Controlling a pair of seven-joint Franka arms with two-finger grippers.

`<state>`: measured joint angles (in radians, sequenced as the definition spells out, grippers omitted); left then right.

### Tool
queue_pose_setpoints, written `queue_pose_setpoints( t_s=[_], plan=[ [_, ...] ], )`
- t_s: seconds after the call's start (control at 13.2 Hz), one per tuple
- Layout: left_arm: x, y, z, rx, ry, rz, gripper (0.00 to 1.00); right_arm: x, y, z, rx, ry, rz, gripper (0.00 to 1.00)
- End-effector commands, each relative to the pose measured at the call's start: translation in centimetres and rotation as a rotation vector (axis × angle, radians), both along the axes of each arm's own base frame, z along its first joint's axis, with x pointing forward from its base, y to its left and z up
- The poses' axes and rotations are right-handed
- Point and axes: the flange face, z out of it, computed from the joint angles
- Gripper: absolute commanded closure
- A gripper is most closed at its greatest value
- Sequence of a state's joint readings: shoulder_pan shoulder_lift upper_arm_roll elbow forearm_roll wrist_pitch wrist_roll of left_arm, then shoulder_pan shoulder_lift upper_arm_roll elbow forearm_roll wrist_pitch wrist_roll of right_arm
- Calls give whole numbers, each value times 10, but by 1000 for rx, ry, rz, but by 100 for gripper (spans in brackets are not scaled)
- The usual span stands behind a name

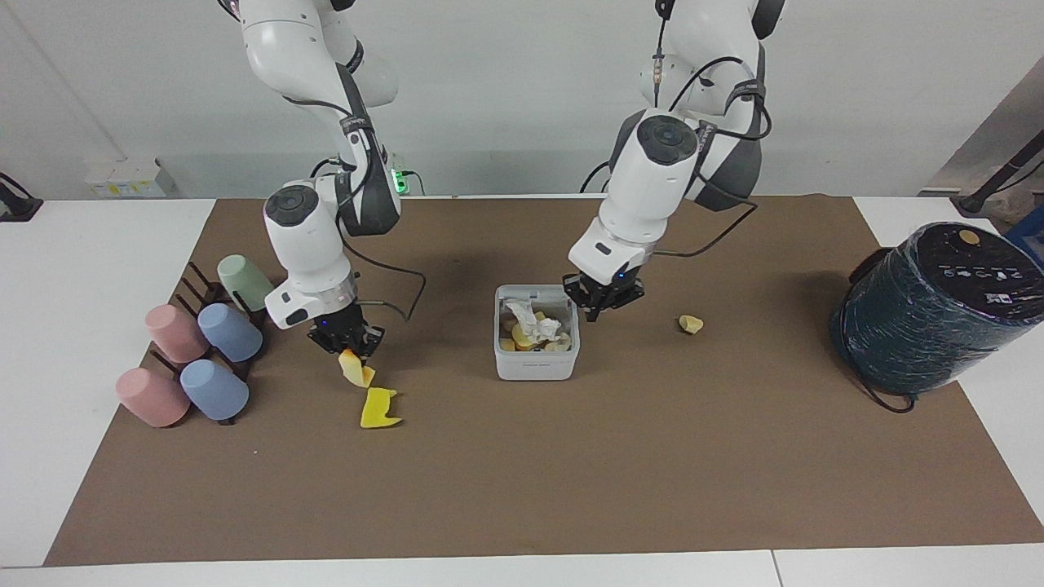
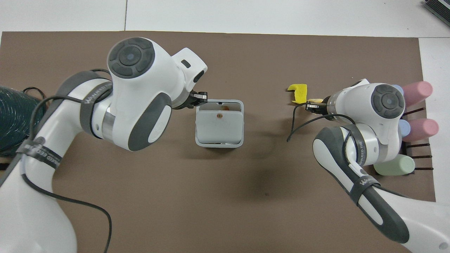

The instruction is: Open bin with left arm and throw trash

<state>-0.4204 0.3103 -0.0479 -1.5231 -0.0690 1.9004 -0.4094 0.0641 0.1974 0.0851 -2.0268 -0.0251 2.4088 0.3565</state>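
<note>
With the bin open mid-mat, you've left gripper pressed together beside it, right gripper pinching the orange-topped chunk; every scrap on the mat awaits binning.

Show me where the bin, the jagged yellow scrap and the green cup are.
bin (image 1: pixel 536 368), facing view, front wall.
jagged yellow scrap (image 1: pixel 378 409), facing view, its middle.
green cup (image 1: pixel 245 281), facing view, its side.
</note>
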Motion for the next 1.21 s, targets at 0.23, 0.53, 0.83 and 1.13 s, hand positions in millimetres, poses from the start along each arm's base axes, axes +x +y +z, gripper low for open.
queue_pose_setpoints(
  t_s=[0.23, 0.53, 0.83, 1.13],
  plan=[
    [-21, 109, -73, 44, 20, 24, 36, 3, 115, 76, 73, -9, -65, 100],
    [-36, 173, -108, 48, -3, 27, 11, -19, 218, 93, 186, -14, -67, 100],
    [-47, 204, -153, 45, -55, 33, 11, -21, 264, 78, 196, -29, -11, 29],
    [-53, 204, -174, 48, -37, 46, 27, -26, 273, 75, 189, -21, 6, 0]
  ],
)
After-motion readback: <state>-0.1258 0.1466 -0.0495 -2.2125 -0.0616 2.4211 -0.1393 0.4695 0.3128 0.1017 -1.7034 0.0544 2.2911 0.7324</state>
